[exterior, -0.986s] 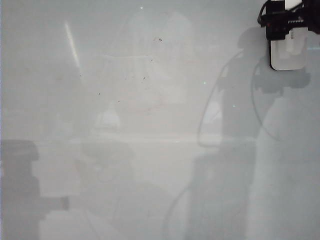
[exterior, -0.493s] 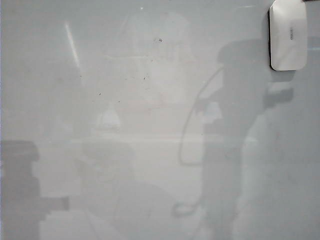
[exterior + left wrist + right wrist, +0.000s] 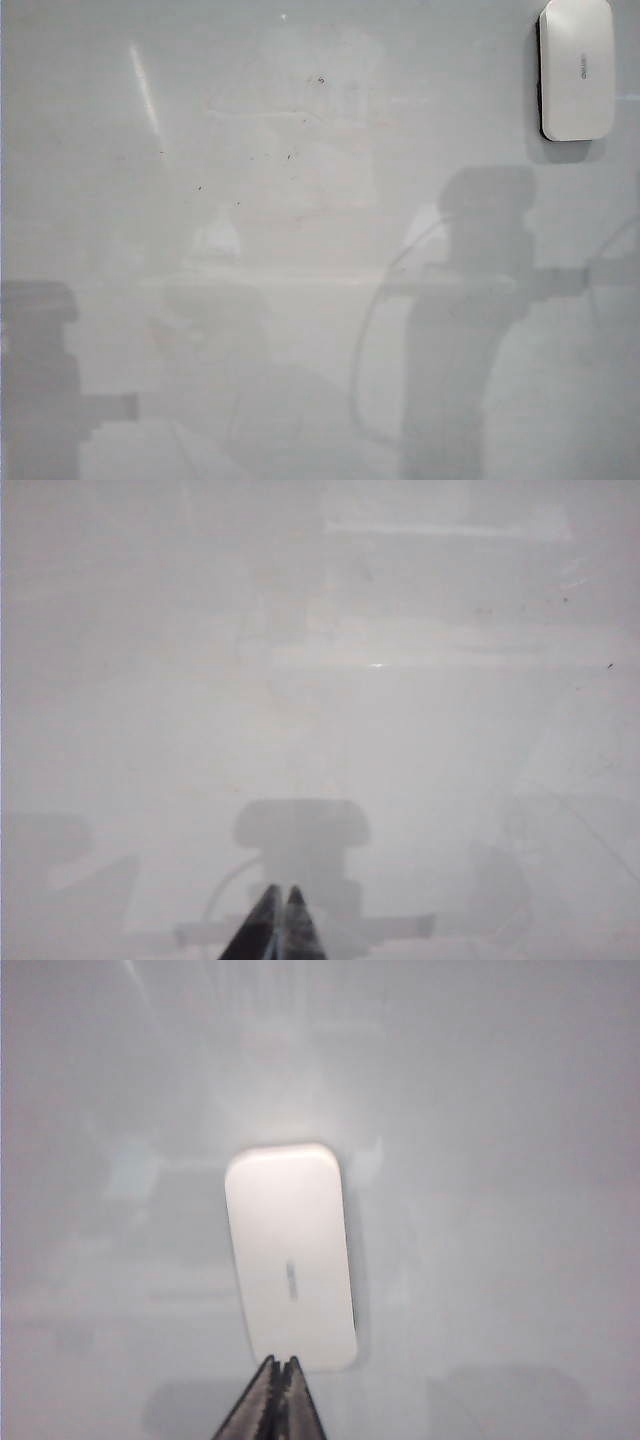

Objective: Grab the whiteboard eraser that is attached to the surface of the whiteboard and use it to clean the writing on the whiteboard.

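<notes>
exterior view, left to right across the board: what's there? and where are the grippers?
Bright glare streak → dark specks → arm shadow → whiteboard eraser stuck on the whiteboard. Neither gripper shows here; left gripper and right gripper appear shut in the wrist views.

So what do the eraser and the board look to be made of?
Eraser: seemingly smooth white plastic, with rounded corners, an even sheen and tiny grey lettering. Board: glossy pale grey, probably coated or lacquered, since it shows light streaks, dim reflections and shadows; what lies under the finish cannot be told.

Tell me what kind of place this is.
Probably a lab whiteboard test rig: a glossy whiteboard fills the view, a whiteboard eraser sticks to it, and both hands, left and right, are shut and hold nothing.
</notes>
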`<state>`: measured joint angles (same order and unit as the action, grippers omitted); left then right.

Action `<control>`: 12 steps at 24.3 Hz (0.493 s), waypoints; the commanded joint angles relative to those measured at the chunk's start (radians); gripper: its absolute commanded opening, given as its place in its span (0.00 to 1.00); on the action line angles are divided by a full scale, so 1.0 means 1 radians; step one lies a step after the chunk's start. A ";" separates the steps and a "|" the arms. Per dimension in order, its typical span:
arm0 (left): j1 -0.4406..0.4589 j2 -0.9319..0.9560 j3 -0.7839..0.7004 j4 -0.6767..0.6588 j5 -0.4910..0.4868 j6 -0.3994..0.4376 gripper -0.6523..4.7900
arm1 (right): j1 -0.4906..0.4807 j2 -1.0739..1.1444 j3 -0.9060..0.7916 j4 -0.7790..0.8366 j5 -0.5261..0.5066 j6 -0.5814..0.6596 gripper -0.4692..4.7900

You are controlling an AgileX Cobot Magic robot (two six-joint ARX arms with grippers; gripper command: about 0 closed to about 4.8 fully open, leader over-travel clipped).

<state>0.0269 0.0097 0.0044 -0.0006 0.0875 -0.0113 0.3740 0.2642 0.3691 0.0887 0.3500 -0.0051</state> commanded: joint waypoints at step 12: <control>-0.002 0.000 0.003 0.009 0.003 0.008 0.11 | -0.002 -0.170 -0.011 -0.069 0.011 -0.036 0.09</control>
<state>0.0269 0.0097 0.0044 -0.0006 0.0875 -0.0113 0.3733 0.1013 0.3542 0.0082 0.3401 -0.0090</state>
